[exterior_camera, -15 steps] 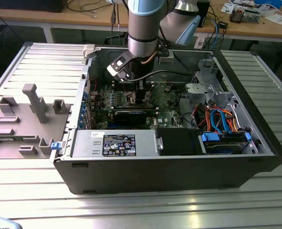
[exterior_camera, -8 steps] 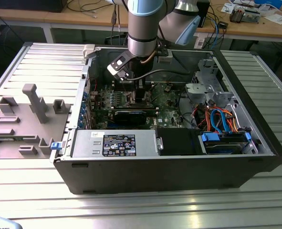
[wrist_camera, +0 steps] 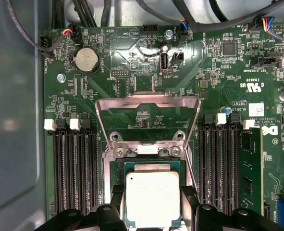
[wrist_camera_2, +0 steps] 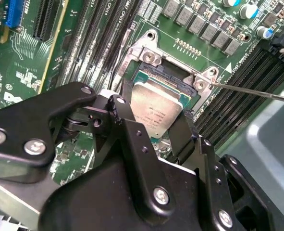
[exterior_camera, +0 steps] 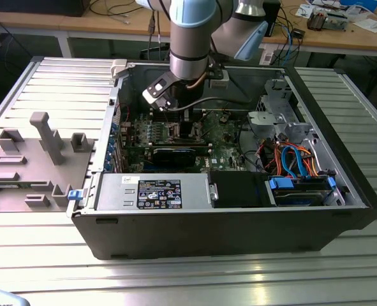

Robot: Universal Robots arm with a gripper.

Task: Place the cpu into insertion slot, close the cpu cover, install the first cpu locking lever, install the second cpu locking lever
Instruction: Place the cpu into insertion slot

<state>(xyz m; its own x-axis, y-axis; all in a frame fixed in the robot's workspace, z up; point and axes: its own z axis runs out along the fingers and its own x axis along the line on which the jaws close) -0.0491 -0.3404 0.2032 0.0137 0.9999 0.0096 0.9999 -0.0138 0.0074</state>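
Observation:
My gripper (wrist_camera: 153,204) is shut on the cpu (wrist_camera: 153,197), a silver-grey square chip held by its two opposite edges between black fingers (wrist_camera: 114,198). The chip sits just over the insertion slot (wrist_camera: 152,167), whose green-edged dark socket shows beyond it. The cpu cover (wrist_camera: 147,103), a thin metal frame, is swung up and open behind the slot. In the second wrist view the cpu (wrist_camera_2: 156,108) lies slightly tilted over the slot's metal rim (wrist_camera_2: 149,54), and a thin wire lever (wrist_camera_2: 252,91) sticks out sideways. In the exterior view the gripper (exterior_camera: 187,113) reaches down into the computer case.
Long black memory slots (wrist_camera: 74,168) flank the socket on both sides. A coin cell (wrist_camera: 86,60) and cables sit beyond the cover. The case (exterior_camera: 239,223) holds a power supply (exterior_camera: 153,191), a black expansion card (exterior_camera: 175,155) and a drive cage with cables (exterior_camera: 296,162). A grey fixture (exterior_camera: 29,159) lies outside.

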